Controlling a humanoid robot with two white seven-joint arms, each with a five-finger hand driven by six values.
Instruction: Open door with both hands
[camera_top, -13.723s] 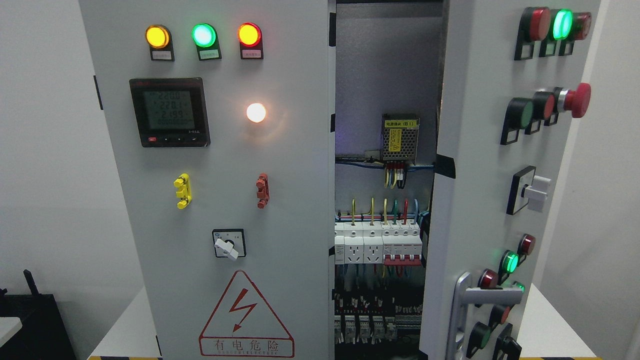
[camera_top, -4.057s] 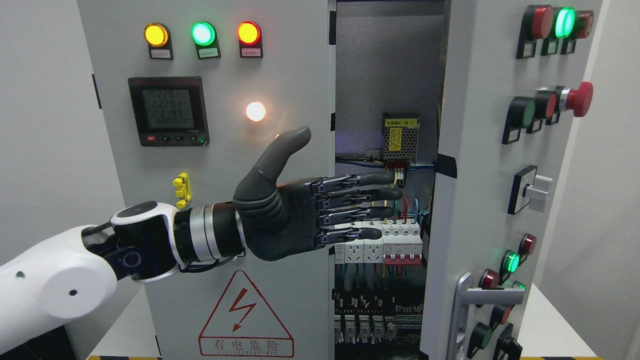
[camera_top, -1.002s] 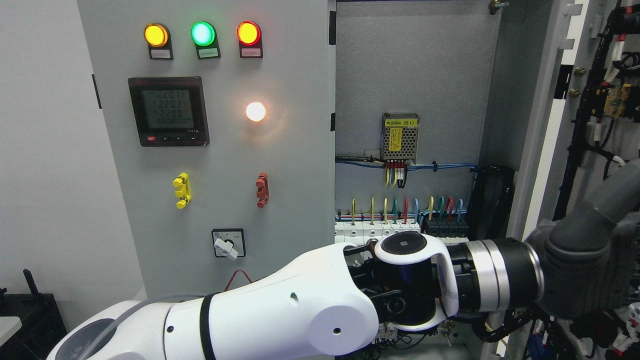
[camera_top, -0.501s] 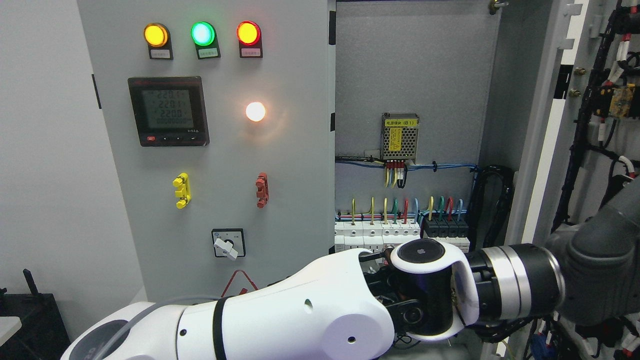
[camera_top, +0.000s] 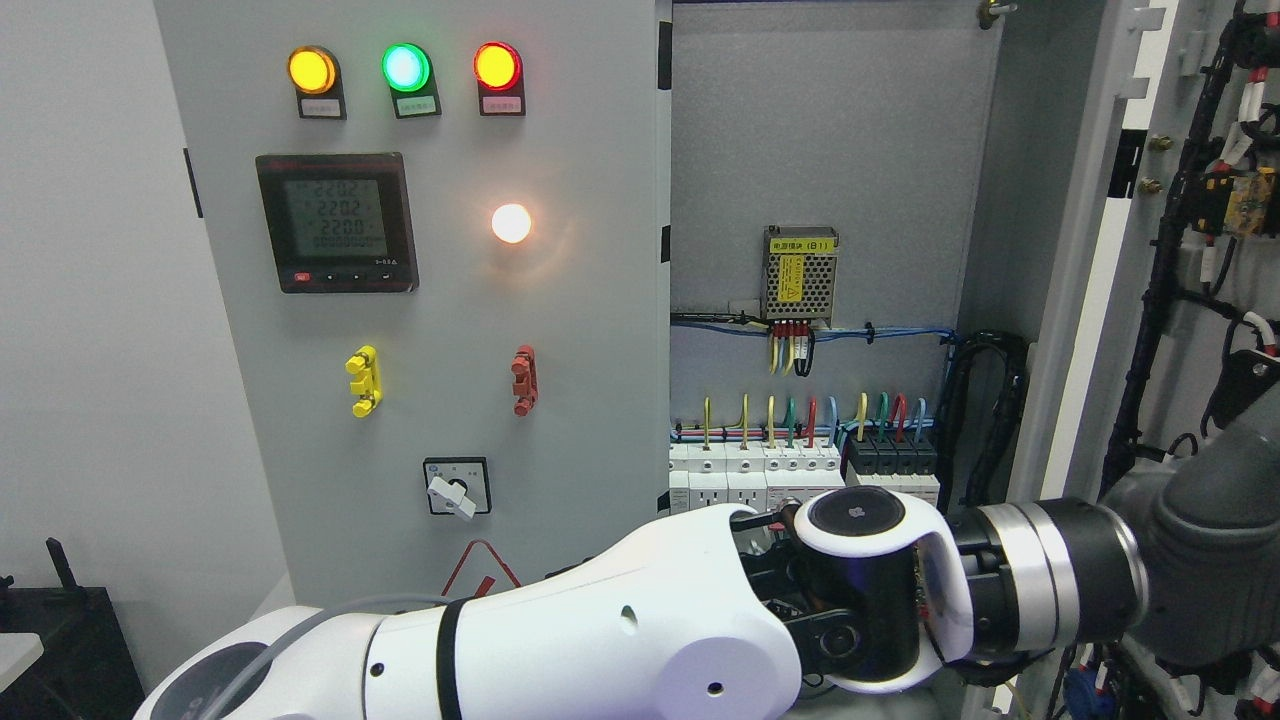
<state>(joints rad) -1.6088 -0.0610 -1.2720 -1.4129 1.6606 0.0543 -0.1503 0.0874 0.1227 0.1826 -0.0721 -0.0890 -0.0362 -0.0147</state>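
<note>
At lower right of the frame, the robot's left hand (camera_top: 1215, 560) presses against the inner face of the right cabinet door (camera_top: 1180, 250), swung wide at the right edge. A steady outward push, kept off the door's wiring harness (camera_top: 1165, 280), looks wisest. Its fingers run past the frame edge, so their state cannot be told; no right hand shows.

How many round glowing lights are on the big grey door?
4. Orange light, green light and red light sit along the top; a white light glows lower, beside the meter.
</note>
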